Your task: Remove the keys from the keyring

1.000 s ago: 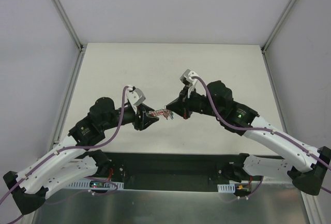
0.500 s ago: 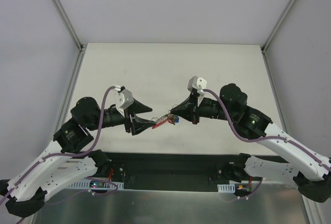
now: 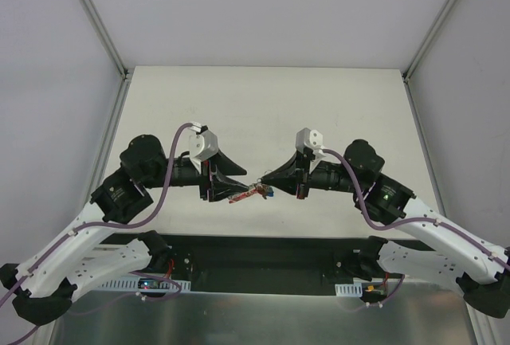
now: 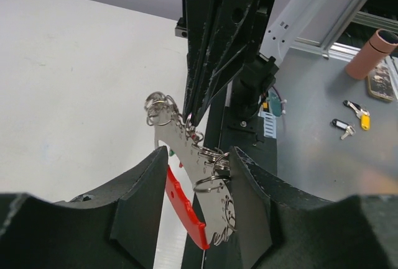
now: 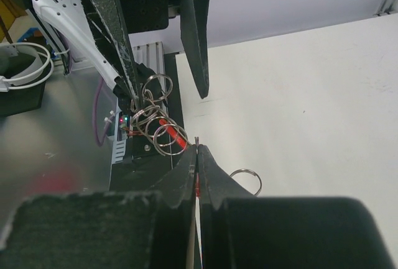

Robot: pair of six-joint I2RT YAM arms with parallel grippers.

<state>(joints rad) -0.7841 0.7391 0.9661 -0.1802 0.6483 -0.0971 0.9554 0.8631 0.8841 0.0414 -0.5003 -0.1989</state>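
**Top external view.** A white table (image 3: 263, 98) fills the centre of the frame. It is enclosed by pale grey wall panels (image 3: 263, 10) set in aluminium posts (image 3: 96, 18) that run in from both upper corners. Along the lower edge lie a dark strip (image 3: 263, 253) and, below it, a brushed metal shelf (image 3: 263, 317). The left gripper (image 3: 229, 189) and right gripper (image 3: 269, 180) point at each other just below frame centre. The keyring (image 3: 249, 194) hangs between them, clear of the table.

**Left wrist view.** The keyring sits low and central, a silvery bundle of rings with a red band (image 4: 186, 213). It lies between the left fingers (image 4: 140, 213), which stand apart. The bundle touches the pad on the right of the frame, but a firm grip cannot be confirmed. The right gripper's tips come down from the top of the frame onto the bundle's upper end. White table occupies the left half. At right is a grey bench (image 4: 323, 157) carrying a pinkish cylinder (image 4: 373, 54) and two small tagged items (image 4: 342, 128).

**Right wrist view.** The right fingers (image 5: 208, 176), at lower centre, are pressed together on a thin red sliver of the keyring. Separate keys cannot be made out. White table fills the right half, with a wire ring (image 5: 246, 169) of the keyring hanging above it. A white cable coil (image 5: 38, 50) sits at the left edge.
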